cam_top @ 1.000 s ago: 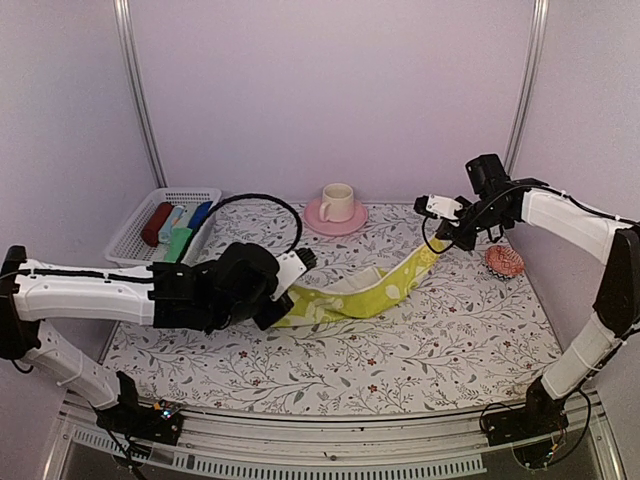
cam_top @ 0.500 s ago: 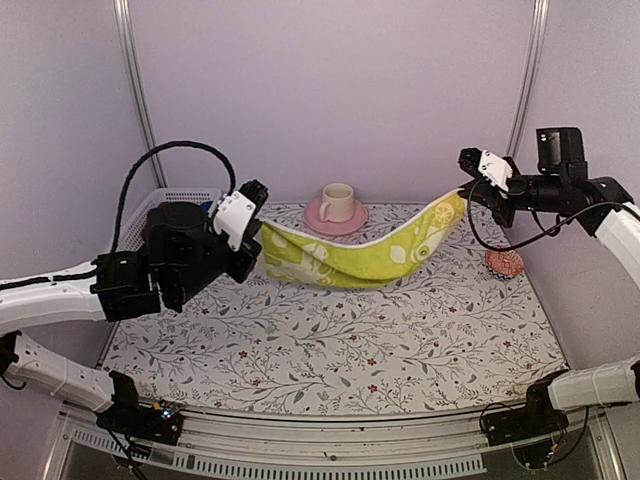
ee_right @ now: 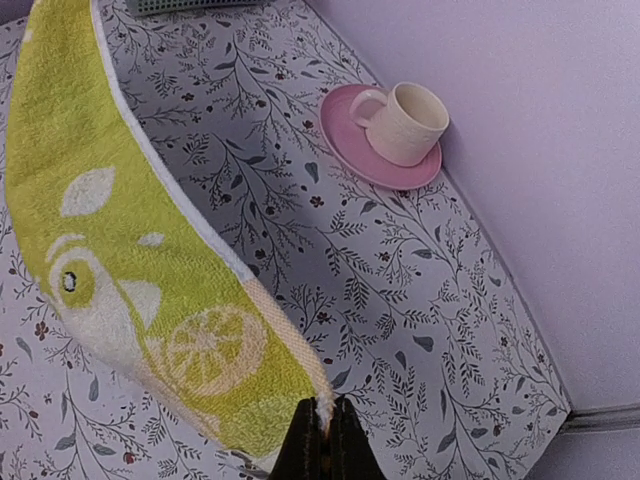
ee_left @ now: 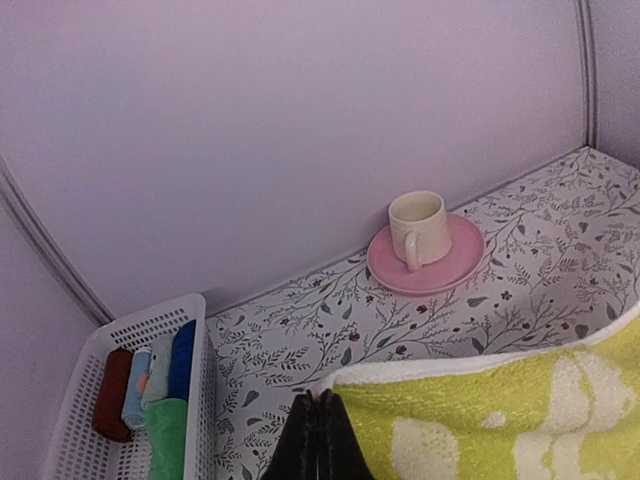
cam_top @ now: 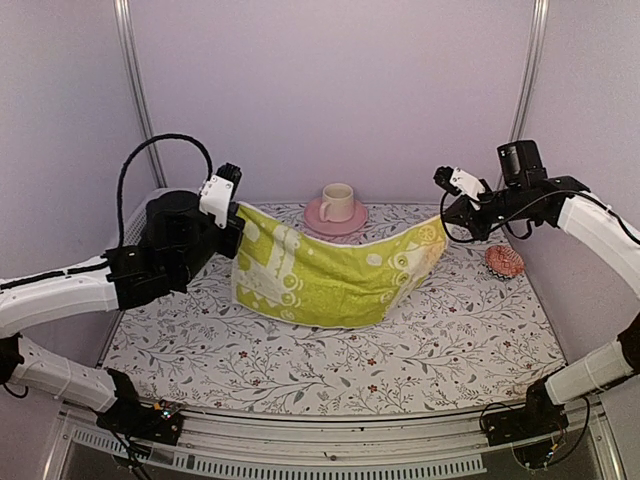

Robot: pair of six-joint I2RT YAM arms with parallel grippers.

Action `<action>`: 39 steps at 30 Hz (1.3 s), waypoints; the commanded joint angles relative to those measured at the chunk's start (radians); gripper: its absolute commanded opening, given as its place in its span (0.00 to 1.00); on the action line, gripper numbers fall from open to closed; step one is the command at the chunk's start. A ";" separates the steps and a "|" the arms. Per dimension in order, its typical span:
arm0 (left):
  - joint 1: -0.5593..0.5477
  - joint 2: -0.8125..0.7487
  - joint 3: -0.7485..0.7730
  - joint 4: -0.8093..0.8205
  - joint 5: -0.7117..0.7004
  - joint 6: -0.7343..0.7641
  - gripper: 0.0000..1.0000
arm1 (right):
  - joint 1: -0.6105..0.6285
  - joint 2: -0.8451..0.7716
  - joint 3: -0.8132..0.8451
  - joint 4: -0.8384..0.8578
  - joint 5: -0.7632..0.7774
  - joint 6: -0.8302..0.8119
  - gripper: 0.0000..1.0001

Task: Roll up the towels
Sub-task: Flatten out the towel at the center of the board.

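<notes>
Both fingers of the left gripper (ee_left: 318, 408) are pressed together, pinching the top left corner of the pale yellow-green terry towel with whitish printed marks (cam_top: 320, 275). The right gripper (ee_right: 322, 412) likewise has its fingers closed tight on the towel's top right corner, beside a printed lemon slice. Between the two grips the towel hangs spread out above the middle of the table, its upper edge sagging from left to right and its left side drooping lower. Whether its bottom edge touches the surface cannot be told.

Under it lies the table's white covering printed with grey leafy sprigs (cam_top: 300, 370). At the far edge, behind the towel, a cream ceramic cup (cam_top: 337, 200) stands on a round pink saucer (cam_top: 356, 219). At the far left sits a white perforated plastic basket (ee_left: 85, 365). It holds a dark red cloth roll (ee_left: 112, 395), a pale blue cloth roll (ee_left: 140, 385) and a deep blue cloth roll (ee_left: 181, 358) side by side, with the plain bright green cloth (ee_left: 170, 432) at its near end, touching them. Near the right wall, below the right arm, rests a small red patterned bowl (cam_top: 504, 261).
</notes>
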State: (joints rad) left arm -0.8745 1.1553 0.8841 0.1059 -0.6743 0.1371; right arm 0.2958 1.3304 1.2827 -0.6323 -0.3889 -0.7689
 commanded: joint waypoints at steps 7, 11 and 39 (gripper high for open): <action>0.044 0.037 -0.082 0.093 0.068 -0.047 0.00 | -0.012 0.055 -0.128 0.011 -0.048 -0.086 0.03; 0.042 0.040 -0.137 0.062 0.084 -0.085 0.00 | -0.012 0.067 -0.216 0.026 -0.045 -0.188 0.03; -0.201 -0.197 -0.229 -0.036 -0.182 -0.191 0.00 | -0.012 -0.334 -0.207 -0.011 -0.168 0.038 0.02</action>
State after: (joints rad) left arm -1.1156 0.9115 0.6586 0.1097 -0.7982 0.0063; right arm 0.2871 0.9096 1.0634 -0.6872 -0.6453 -0.8288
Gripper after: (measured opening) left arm 0.007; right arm 0.032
